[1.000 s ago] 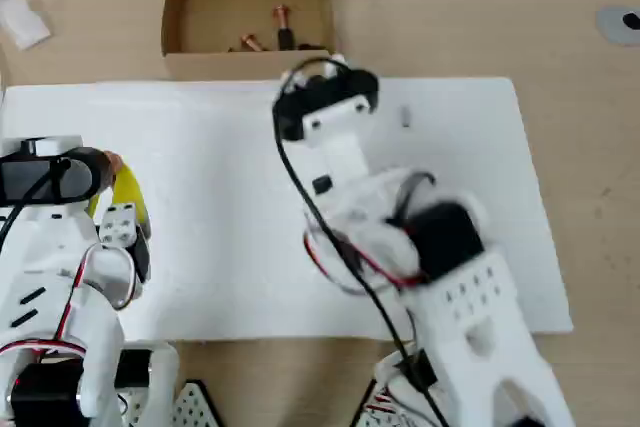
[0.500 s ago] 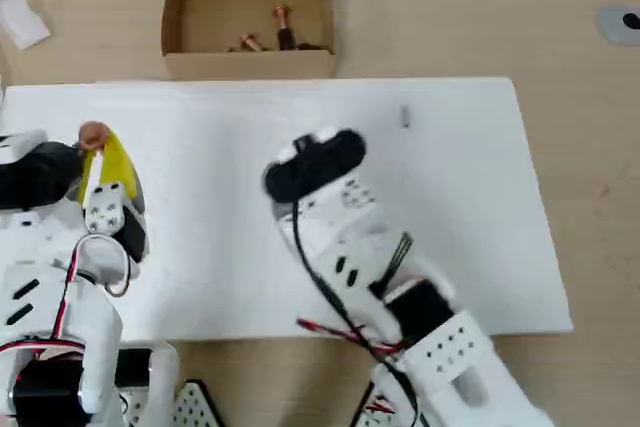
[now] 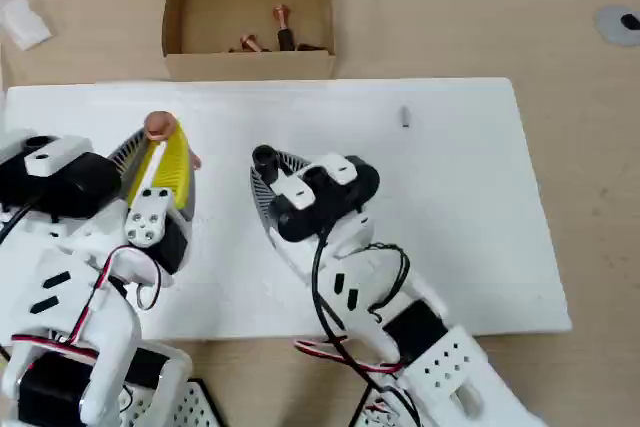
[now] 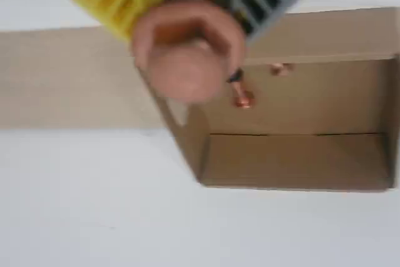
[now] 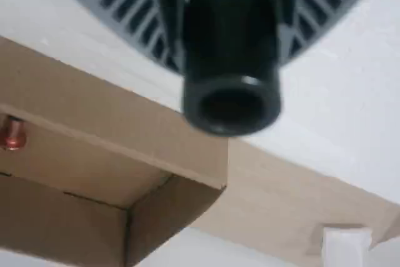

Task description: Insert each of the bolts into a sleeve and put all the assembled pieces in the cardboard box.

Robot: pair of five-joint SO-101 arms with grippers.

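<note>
Left claw [image 3: 160, 139] is gripping the copper bolt [image 3: 158, 126] out in front of the cardboard box [image 3: 173, 17], off its left corner. The right claw [image 3: 266, 171] is clamping the black sleeve [image 3: 264, 157] in front of the box's front wall. I'm guessing mating comes next, so you're wanting the bolt lined up dead-on with the sleeve's open bore, then going in slowly so nothing's jamming. The box is already holding a few copper-headed pieces [image 3: 281, 19], lying near its front wall.

bolt [image 3: 158, 127] left of sleeve [image 3: 264, 158], cardboard box [image 3: 250, 65] behind
</note>
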